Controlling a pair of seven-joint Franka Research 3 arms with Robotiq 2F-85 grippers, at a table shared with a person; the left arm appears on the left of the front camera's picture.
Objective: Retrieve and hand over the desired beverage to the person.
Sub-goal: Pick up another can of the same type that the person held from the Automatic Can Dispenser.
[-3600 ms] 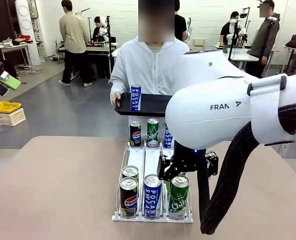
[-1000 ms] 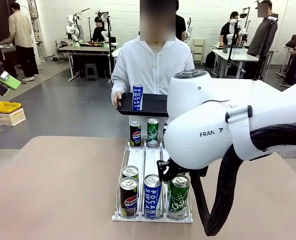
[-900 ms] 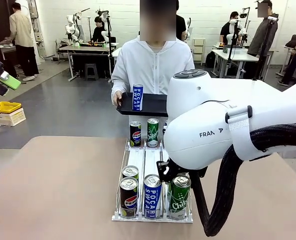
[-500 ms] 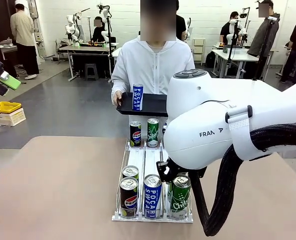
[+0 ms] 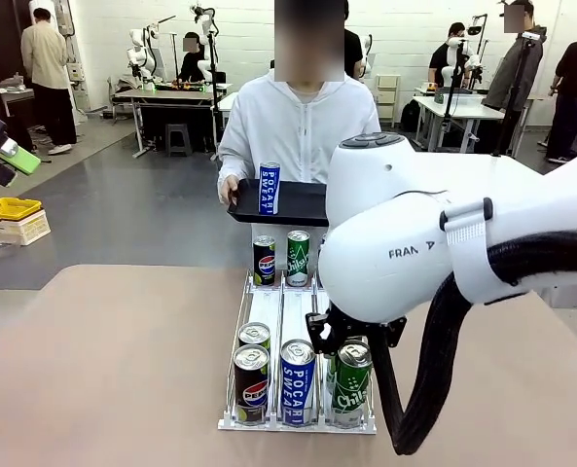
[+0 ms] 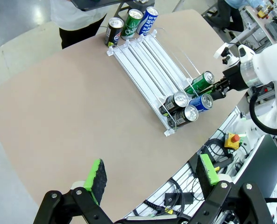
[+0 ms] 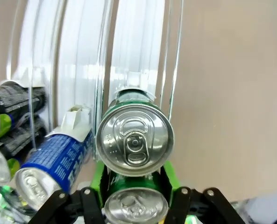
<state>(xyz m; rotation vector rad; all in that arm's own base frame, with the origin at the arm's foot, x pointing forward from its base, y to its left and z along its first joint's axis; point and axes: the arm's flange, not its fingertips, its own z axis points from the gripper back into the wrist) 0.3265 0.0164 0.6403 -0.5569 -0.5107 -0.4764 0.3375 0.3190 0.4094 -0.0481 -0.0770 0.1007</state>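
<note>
tabletop rack (image 5: 294,300) holds cans (image 5: 297,382); right gripper (image 7: 134,181) pinches the green can (image 5: 349,386), left gripper (image 6: 152,170) gapes.

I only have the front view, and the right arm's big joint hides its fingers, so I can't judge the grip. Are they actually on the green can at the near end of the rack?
Observer: Yes. In the right wrist view the right fingers are closed on the green can, one green pad on each side of its body.
Operator: And the far end of the rack? I can't make out its third lane.
Observer: The left wrist view shows a blue can there, beside a second green can and a dark can.
Operator: Is the other arm carrying anything?
Observer: No. The left fingers are open and hold nothing.
</note>
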